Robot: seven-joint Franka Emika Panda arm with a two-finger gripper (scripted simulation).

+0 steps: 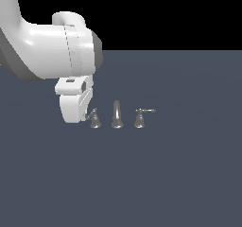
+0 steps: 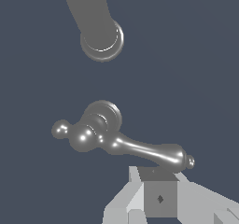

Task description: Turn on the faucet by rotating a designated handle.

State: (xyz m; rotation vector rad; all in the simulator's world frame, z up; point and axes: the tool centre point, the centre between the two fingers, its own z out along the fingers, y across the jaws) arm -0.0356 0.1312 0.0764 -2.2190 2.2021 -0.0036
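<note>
I find the designated handle beside the spout, nothing between them. My gripper sits at its lever tip; I cannot tell its jaw state

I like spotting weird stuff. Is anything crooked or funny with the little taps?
Nothing is broken or spilled. One oddity: the left handle's lever angles toward the gripper, while the right handle's lever sticks straight out sideways.

gripper cut off, jaws unreadable
</note>
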